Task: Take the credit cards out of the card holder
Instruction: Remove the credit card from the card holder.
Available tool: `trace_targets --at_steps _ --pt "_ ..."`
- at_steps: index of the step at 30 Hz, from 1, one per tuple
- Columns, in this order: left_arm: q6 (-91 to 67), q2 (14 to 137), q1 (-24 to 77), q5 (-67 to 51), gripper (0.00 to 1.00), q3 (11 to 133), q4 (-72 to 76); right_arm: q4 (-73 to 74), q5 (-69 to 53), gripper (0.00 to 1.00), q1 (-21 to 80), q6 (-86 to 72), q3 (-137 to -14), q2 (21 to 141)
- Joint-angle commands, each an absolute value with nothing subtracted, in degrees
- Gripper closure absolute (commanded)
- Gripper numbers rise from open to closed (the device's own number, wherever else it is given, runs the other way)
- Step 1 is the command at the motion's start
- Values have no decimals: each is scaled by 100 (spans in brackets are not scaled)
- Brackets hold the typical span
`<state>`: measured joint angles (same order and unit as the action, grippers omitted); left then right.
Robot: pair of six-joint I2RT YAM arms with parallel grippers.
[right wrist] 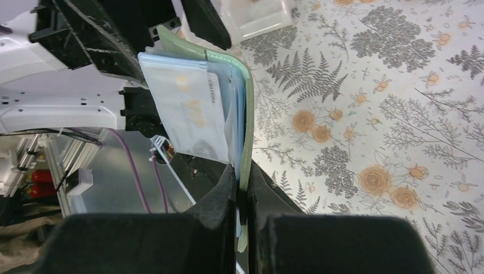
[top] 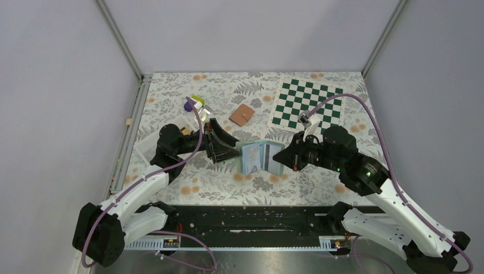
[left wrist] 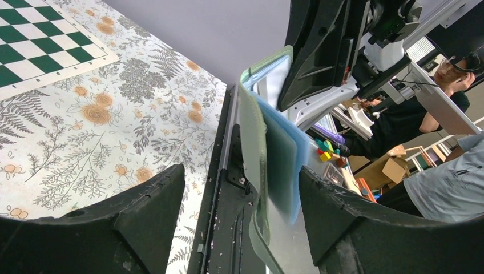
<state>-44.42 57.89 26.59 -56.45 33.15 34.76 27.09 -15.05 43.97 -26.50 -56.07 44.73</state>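
Softly curved, the green card holder [right wrist: 246, 114] fans glossy translucent pages [right wrist: 182, 114].

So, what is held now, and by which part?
The right gripper pinches the card holder by its green cover's edge; the left gripper is open.

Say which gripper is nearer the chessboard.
Right. The right gripper, shut on the card holder, sits just short of the chessboard; the left gripper is farther left, beyond the holder.
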Motion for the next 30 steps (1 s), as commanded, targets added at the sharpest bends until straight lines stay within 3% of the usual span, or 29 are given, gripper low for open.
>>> trace_targets --at_steps 1,8,14,17,22,25,30 --pt "-4698 5781 2681 -5559 27 3332 4085 2769 -1233 100 4420 -2515 -5816 4432" --pt "-4973 6035 2744 -5604 27 3489 4322 2812 -1282 100 4420 -2569 -5966 4501" --pt "-4402 6074 2941 -5597 32 3717 3496 2414 -1450 100 4415 -2804 -5837 4357" --pt "-4440 6071 2956 -5713 45 3672 3628 2173 -1681 100 4420 -2898 -5733 4335" --pt "-4401 6165 2896 -6005 98 3740 3522 1654 -2214 100 4408 -2791 -5338 4104" --pt "-4803 6319 2774 -6346 100 3675 4124 1480 -2551 98 4358 -2420 -5139 3888" --pt "-6266 6674 2729 -6859 100 3491 6357 1470 -3295 90 4131 -1987 -5056 3768"
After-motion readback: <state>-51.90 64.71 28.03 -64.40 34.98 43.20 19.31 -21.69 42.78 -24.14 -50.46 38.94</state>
